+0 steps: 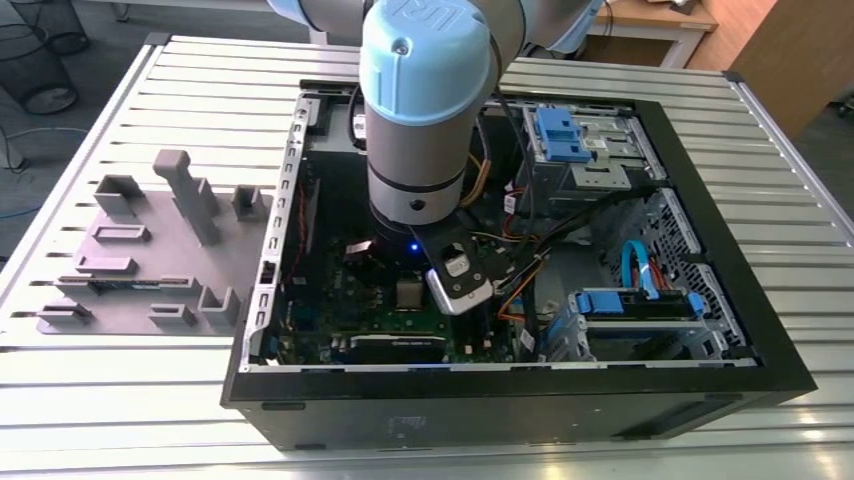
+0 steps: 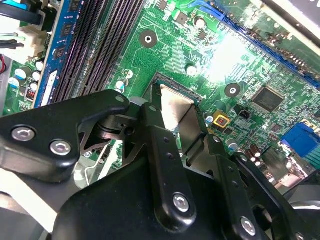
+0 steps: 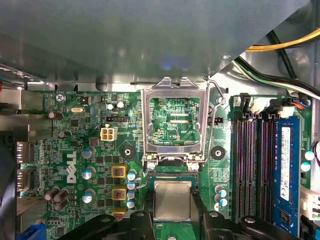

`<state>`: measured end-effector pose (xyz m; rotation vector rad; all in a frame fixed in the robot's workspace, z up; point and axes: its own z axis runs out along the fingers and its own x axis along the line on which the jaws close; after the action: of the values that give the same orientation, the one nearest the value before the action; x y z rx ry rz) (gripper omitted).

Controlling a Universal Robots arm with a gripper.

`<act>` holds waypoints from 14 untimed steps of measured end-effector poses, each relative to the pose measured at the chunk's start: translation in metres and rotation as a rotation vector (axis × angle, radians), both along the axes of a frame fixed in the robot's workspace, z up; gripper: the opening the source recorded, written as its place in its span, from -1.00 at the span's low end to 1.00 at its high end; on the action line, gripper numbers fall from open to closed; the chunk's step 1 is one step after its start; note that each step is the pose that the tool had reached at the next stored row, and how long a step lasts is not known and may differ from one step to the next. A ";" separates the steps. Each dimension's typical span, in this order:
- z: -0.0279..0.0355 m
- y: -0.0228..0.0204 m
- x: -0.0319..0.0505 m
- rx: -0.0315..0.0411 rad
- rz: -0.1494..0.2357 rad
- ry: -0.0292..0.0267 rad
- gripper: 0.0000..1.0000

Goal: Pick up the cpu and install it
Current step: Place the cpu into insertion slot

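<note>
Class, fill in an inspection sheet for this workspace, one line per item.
Surface: slatted metal table, carrying an open computer case.
Job's things: cpu over the motherboard socket; socket frame hinged open.
Clutter: grey fixture blocks at the exterior view's left.
Grippers: gripper shut on the cpu.
Cables: yellow and black wires beside the board.
Surroundings: wire bin, wooden desk.

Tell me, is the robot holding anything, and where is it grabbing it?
Yes. The gripper holds the small silver chip. Its two black fingers pinch the chip by two opposite side edges, leaving the shiny top bare.
</note>
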<state>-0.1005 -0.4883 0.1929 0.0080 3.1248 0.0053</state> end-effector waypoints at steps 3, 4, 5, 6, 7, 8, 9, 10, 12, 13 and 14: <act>0.0003 0.0000 0.0000 0.0003 0.000 -0.0001 -0.22; 0.0004 0.0000 0.0000 0.0002 0.000 -0.0001 -0.22; 0.0005 0.0000 0.0000 0.0001 0.000 0.0000 -0.22; 0.0005 0.0000 0.0000 0.0001 0.000 -0.0001 -0.22; 0.0006 0.0000 0.0000 0.0001 0.000 -0.0001 -0.22; 0.0006 0.0000 0.0000 0.0000 0.000 -0.0001 -0.22; 0.0007 0.0000 0.0000 0.0001 0.000 -0.0001 -0.22; 0.0008 0.0000 0.0000 0.0000 0.000 -0.0001 -0.22; 0.0010 0.0000 0.0000 -0.0003 0.000 0.0002 -0.29; 0.0010 0.0000 0.0000 -0.0002 0.000 0.0001 -0.29; 0.0010 0.0000 0.0000 -0.0001 0.000 0.0000 -0.30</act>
<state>-0.1005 -0.4884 0.1939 0.0080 3.1248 0.0052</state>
